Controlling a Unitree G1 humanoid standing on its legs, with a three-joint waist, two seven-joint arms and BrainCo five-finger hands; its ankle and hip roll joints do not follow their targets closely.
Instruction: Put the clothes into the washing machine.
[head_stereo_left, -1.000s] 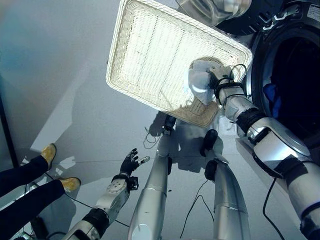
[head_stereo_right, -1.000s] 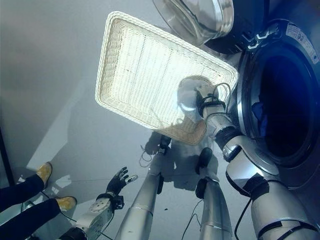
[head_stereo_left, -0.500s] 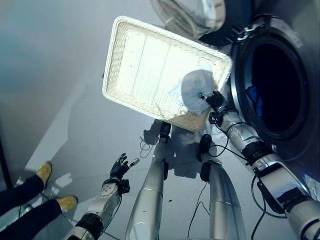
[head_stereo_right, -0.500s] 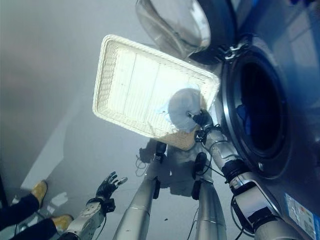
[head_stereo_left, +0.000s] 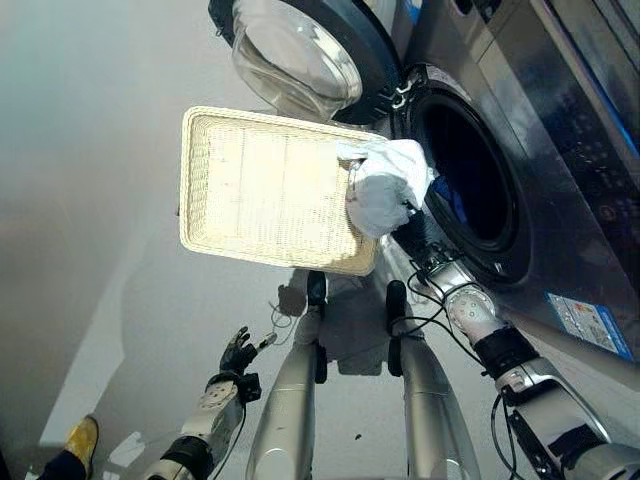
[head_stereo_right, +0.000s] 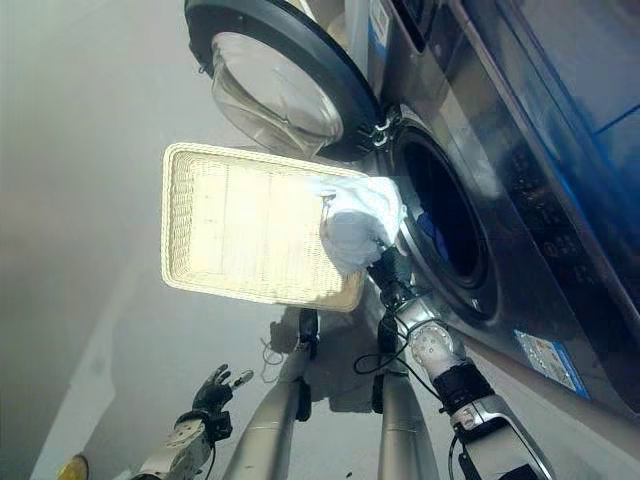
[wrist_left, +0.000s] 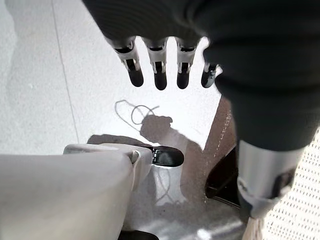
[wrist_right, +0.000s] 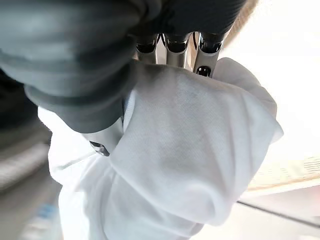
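Pale glossy floor (head_stereo_left: 90, 250) lit by soft daylight.

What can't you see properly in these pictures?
- Inside of the washing machine: dark in the eye views; only a bit of blue shows.
- Right hand: its fingers are mostly buried in the white cloth.
- Person: cut off by the edge, just a yellow shoe and part of a dark trouser leg show.

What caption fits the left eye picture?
Right robot hand lifts bunched white cloth beside the open grey washing machine.
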